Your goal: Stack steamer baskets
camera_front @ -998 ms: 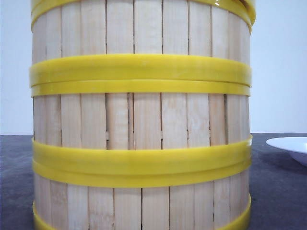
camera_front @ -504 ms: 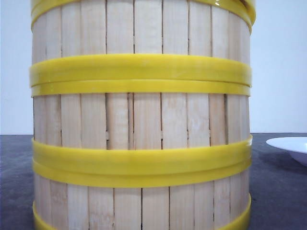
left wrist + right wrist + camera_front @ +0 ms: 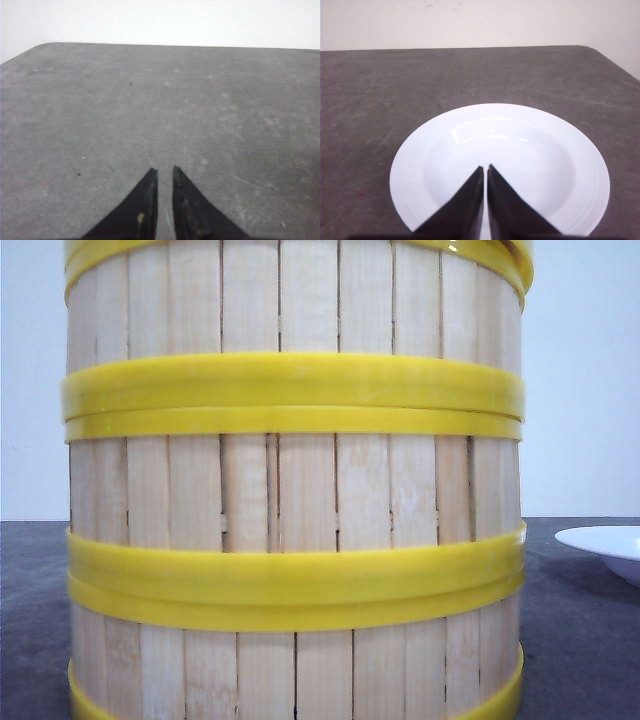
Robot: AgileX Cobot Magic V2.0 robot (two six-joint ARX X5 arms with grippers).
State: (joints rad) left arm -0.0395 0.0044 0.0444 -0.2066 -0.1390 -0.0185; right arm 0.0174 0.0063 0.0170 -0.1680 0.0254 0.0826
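You see the steamer baskets (image 3: 295, 480) stacked; both your left gripper (image 3: 165, 172) and right gripper (image 3: 485, 169) are closed, empty, the right above the plate (image 3: 570, 150).

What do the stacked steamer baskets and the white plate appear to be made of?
The steamer baskets: walls of pale, matte vertical slats with visible grain, likely wood or bamboo; the yellow bands look smooth and glossy, probably plastic. The plate: glossy white with soft reflections and concentric rim rings, possibly glazed ceramic, though plastic can't be ruled out.
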